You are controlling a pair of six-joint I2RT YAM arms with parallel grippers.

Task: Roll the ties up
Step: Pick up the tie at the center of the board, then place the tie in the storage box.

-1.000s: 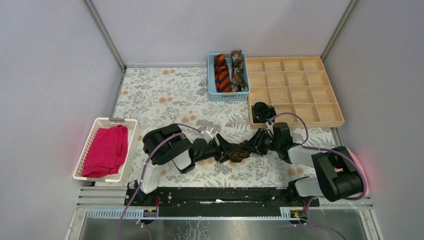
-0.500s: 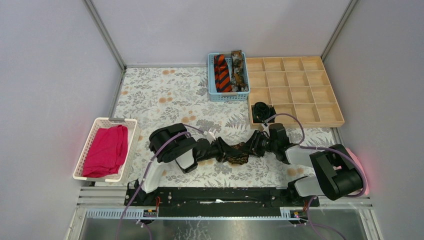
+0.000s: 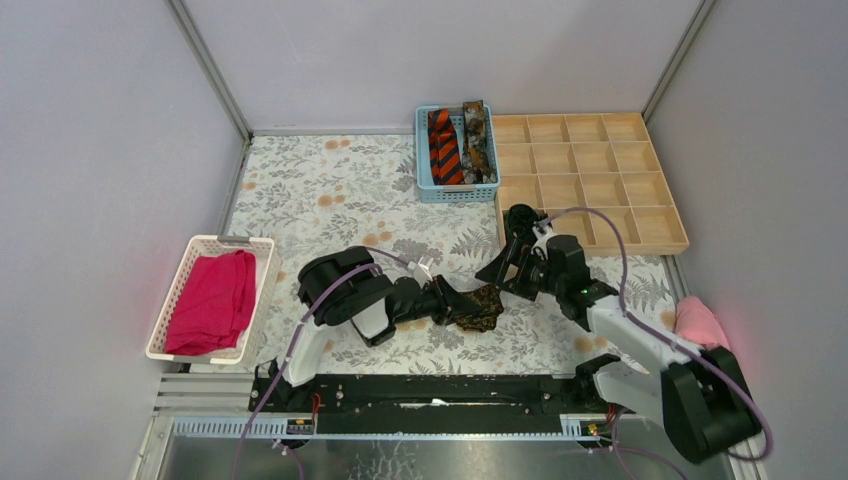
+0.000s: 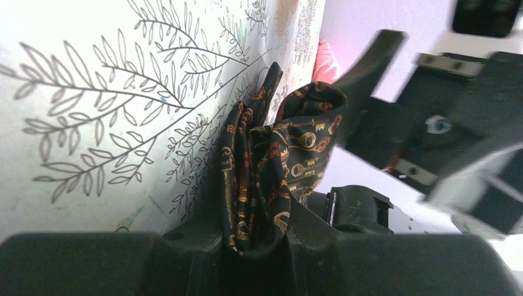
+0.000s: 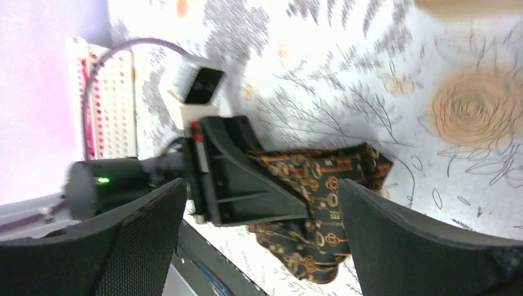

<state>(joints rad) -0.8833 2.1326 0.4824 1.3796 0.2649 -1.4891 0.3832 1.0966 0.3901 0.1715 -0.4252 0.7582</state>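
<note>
Clamped between the closed fingers [image 4: 185, 262] of the left gripper [image 3: 460, 299]: a loosely bunched dark brown necktie [image 3: 482, 306] with a gold key print, low on the floral-printed tablecloth [image 3: 330, 190] toward the front middle of the table. Pinched at its near end, with the rest of the bundle bulging out past the fingertips against the cloth. Just above and right of the bundle, apart from it: the right gripper [image 3: 503, 268], spread wide and empty, looking down on the necktie from its wrist view. Farther back, in a light blue plastic basket [image 3: 421, 160]: an orange-and-black striped tie [image 3: 443, 150] beside a mottled dark brown tie [image 3: 478, 140], both laid out as strips. At the near-left corner of the wooden divided tray [image 3: 600, 180]: a black coiled tie [image 3: 520, 222].
</note>
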